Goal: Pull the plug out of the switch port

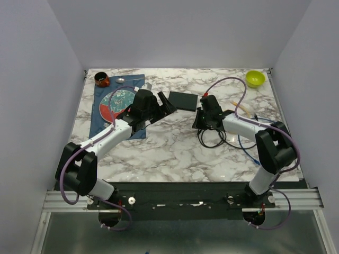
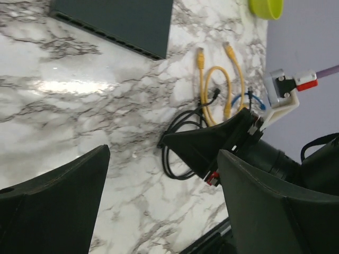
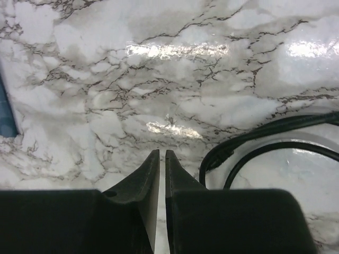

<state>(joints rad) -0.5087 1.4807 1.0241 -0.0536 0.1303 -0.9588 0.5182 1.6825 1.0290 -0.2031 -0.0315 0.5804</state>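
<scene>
Overhead, switch: the switch (image 1: 183,100) lies flat on the marble table (image 1: 175,153) between the two arms, with the left gripper (image 1: 165,106) just beside it
Overhead, lead: a black cable (image 1: 213,138) lies in loose loops under the right gripper (image 1: 200,121), apart from the switch. I judge it is already pulled free
Overhead, bystanders: a blue mat (image 1: 100,119) with a plate (image 1: 117,102), a brown cup (image 1: 102,80) and a green bowl (image 1: 255,79) sit back near the far edge, out of the work's way
Left wrist, jaws: wide apart with nothing between them. Well above the table beside the switch, they are too high to brace it against a tug
Left wrist, sockets: a row runs along the switch's long edge, and no lead enters any that I can see
Left wrist, spare leads: a yellow cable (image 2: 217,84) and a blue cable (image 2: 249,99) lie beside the black one
Right wrist, jaws: drawn nearly together, only a slit between them and nothing pinched. The black cable rests on the marble just right of the tips
Writing: none legible in any view — no brand and no port labels
</scene>
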